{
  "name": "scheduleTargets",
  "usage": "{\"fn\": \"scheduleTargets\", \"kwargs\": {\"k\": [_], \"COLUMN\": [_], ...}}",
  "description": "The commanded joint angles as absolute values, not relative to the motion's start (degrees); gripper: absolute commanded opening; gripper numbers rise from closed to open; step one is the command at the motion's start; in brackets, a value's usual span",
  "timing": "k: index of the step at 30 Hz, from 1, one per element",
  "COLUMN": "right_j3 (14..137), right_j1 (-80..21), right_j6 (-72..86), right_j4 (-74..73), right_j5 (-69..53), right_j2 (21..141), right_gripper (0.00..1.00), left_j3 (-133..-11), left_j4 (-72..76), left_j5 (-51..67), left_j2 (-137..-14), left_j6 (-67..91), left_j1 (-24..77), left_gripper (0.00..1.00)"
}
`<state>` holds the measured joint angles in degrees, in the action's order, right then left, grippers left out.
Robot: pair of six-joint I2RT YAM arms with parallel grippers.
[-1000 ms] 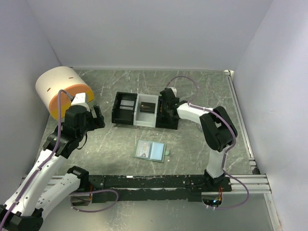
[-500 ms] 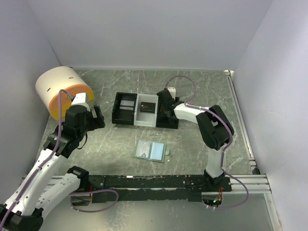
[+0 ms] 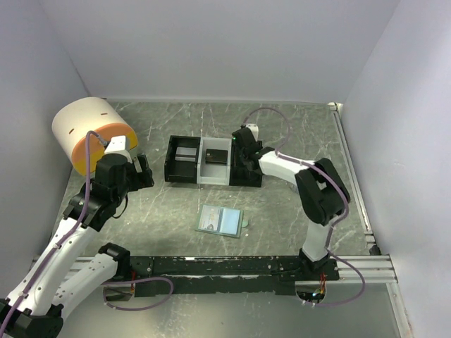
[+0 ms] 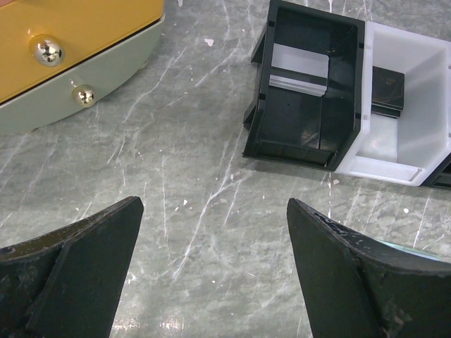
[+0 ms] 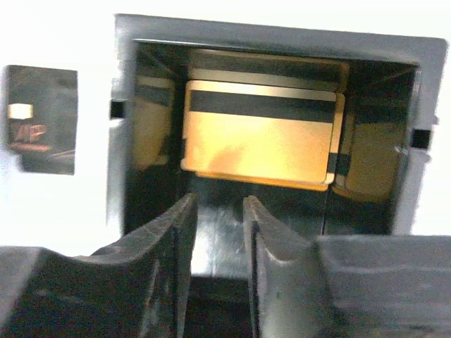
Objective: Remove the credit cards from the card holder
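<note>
The card holder (image 3: 220, 220) lies open and flat on the table, pale blue-green inside, in front of the tray and apart from both grippers. My right gripper (image 3: 243, 163) reaches down into the tray's right black compartment. In the right wrist view its jaws (image 5: 217, 205) stand slightly open with nothing between them. A gold credit card (image 5: 259, 134) with a black stripe lies loose just beyond the fingertips. A grey card (image 3: 185, 151) lies in the left black compartment, a dark card (image 3: 216, 156) in the white one. My left gripper (image 3: 146, 172) hovers wide open (image 4: 211, 208) left of the tray.
The black-and-white three-compartment tray (image 3: 198, 179) stands mid-table; the left wrist view shows its near wall (image 4: 289, 149). An orange and cream cylinder (image 3: 88, 130) sits at the far left, behind the left arm. A black rail (image 3: 232, 266) runs along the near edge.
The right gripper's wrist has shifted slightly over the tray's right compartment. The left arm and the card holder have not moved.
</note>
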<state>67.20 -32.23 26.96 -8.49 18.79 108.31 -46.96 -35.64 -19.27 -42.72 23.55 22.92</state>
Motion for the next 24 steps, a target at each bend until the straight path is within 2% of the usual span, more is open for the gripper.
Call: {"fn": "scheduleTargets", "kwargs": {"k": [1, 3, 9, 17, 19, 24], "right_j3": [64.66, 62.81, 52.56, 48.0, 47.4, 46.94], "right_j1": [-32.26, -32.36, -35.23, -54.45, -57.51, -62.39], "right_j6": [26.33, 27.0, 31.76, 41.62, 44.13, 47.53], "right_j4": [-8.17, -8.59, -6.64, -12.51, -13.35, -13.37], "right_j5": [14.63, 12.87, 5.62, 27.69, 30.23, 31.36], "right_j2": [97.76, 93.73, 82.48, 78.42, 78.39, 80.52], "right_gripper": [0.4, 0.46, 0.53, 0.65, 0.72, 0.77], "left_j3": [-47.12, -47.22, -47.33, -47.46, -47.57, -47.58], "left_j4": [-35.38, -35.41, -35.59, -36.12, -36.35, -36.73], "left_j5": [-18.64, -18.5, -18.94, -20.73, -21.41, -22.91], "left_j2": [-42.68, -42.78, -42.72, -41.72, -41.33, -40.02], "left_j6": [22.92, 22.9, 22.98, 23.67, 23.88, 24.45], "left_j1": [22.59, 22.59, 22.59, 22.59, 22.54, 22.59], "left_gripper": [0.95, 0.95, 0.96, 0.97, 0.99, 1.0]}}
